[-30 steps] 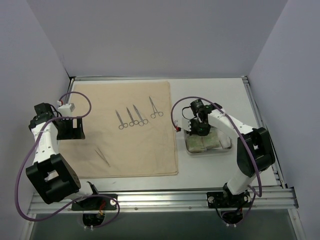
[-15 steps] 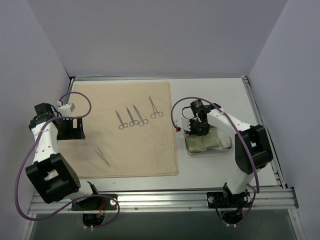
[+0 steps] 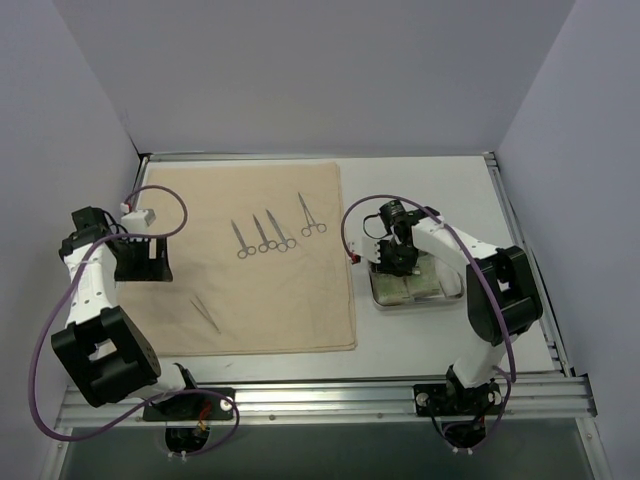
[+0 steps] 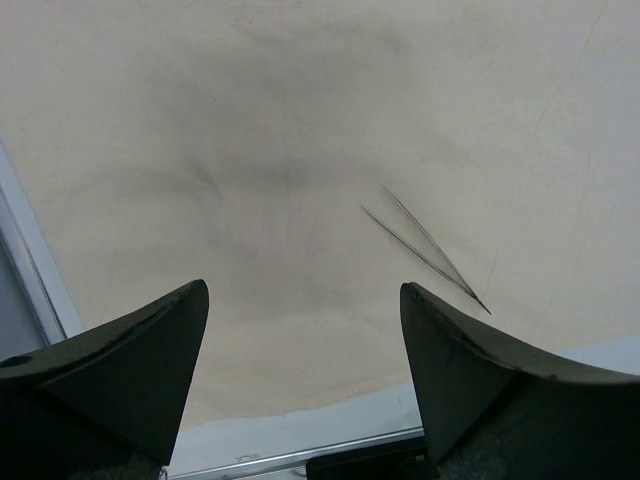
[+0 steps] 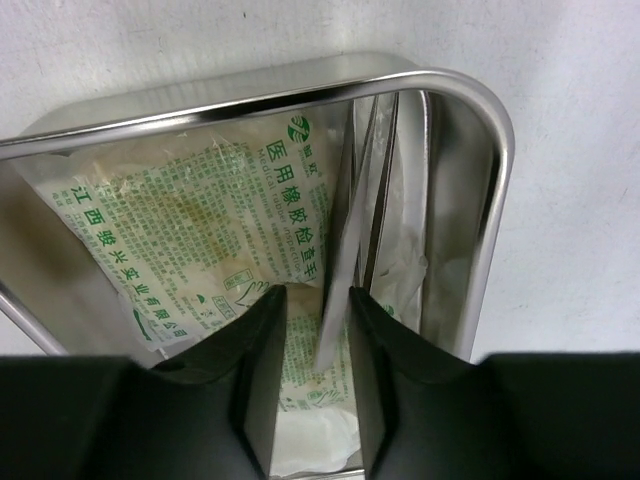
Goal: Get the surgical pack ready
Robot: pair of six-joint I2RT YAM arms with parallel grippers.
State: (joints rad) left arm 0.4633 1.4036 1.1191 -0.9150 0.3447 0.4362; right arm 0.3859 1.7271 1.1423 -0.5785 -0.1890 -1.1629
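The beige cloth (image 3: 250,260) lies flat on the left of the table. Several steel forceps (image 3: 265,233) lie in a row on it, and one pair of tweezers (image 3: 205,313) lies nearer its front; these tweezers also show in the left wrist view (image 4: 425,250). The steel tray (image 3: 455,293) stands right of the cloth and holds pale green packets (image 5: 200,240). My right gripper (image 3: 397,258) reaches down into the tray (image 5: 490,150), its jaws a little apart, with a second pair of tweezers (image 5: 340,260) lying between them on the packets. My left gripper (image 3: 140,258) hangs open and empty over the cloth's left edge (image 4: 250,120).
A metal rail (image 3: 320,400) runs along the table's front edge, and side rails border the table left and right. Grey walls close in the back and both sides. A purple cable (image 3: 350,225) loops from the right arm over the cloth's right edge.
My right gripper has shifted slightly lower into the tray. The left arm has barely moved; its cable loop has shifted a little to the right.
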